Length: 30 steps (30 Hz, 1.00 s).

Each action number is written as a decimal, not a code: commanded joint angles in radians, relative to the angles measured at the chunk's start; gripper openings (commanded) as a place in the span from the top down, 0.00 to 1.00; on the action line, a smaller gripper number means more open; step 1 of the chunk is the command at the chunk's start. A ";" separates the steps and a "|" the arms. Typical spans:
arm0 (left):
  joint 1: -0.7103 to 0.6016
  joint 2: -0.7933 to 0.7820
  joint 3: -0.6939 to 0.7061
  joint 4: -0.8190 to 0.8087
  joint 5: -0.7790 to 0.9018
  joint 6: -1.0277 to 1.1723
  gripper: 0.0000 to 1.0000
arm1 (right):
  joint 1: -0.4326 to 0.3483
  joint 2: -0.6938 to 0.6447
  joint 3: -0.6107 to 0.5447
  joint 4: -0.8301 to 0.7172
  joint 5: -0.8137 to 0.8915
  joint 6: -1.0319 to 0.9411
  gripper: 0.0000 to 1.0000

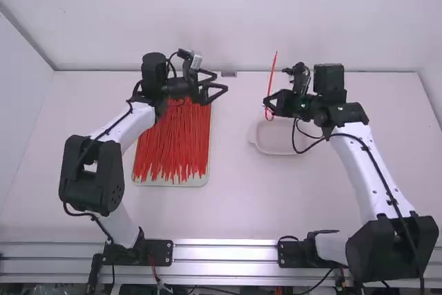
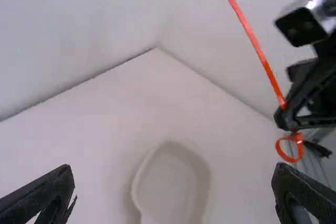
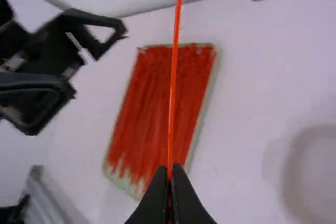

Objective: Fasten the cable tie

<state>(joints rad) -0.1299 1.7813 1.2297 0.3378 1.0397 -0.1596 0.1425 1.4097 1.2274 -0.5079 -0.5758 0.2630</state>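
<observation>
I see right gripper [image 3: 169, 184] clamped on looped red cable tie [image 1: 273, 77], above dish [image 1: 276, 147], right side; left gripper [image 1: 219, 86] open over tray [image 1: 173, 183]. Light, springy, slick: I'd pinch tail near head.

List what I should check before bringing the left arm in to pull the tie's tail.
1. Right jaws shut on the red cable tie: ok.
2. Tie bent into a loop below those jaws: ok.
3. Tail stands up, free of both arms: ok.
4. Left jaws open, holding nothing: ok.
5. Left jaws clear of the tray of spare ties: ok; they hang at its far end.
6. Head locked on the strap: cannot tell.
</observation>
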 commanded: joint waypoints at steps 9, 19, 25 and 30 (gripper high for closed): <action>0.022 0.001 0.023 -0.110 -0.088 0.079 0.01 | 0.015 -0.009 -0.173 0.121 0.391 0.000 1.00; 0.046 0.001 0.023 -0.221 -0.088 0.129 0.01 | -0.065 -0.009 -0.430 0.376 0.391 0.056 1.00; 0.045 0.001 0.023 -0.227 -0.088 0.127 0.01 | -0.093 0.021 -0.533 0.542 0.393 0.118 1.00; 0.045 0.001 0.023 -0.217 -0.088 0.127 0.01 | -0.093 0.139 -0.534 0.620 0.373 0.134 1.00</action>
<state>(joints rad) -0.0887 1.7813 1.2293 0.1162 0.9409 -0.0513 0.0475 1.4849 0.6998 0.1009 -0.1886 0.3767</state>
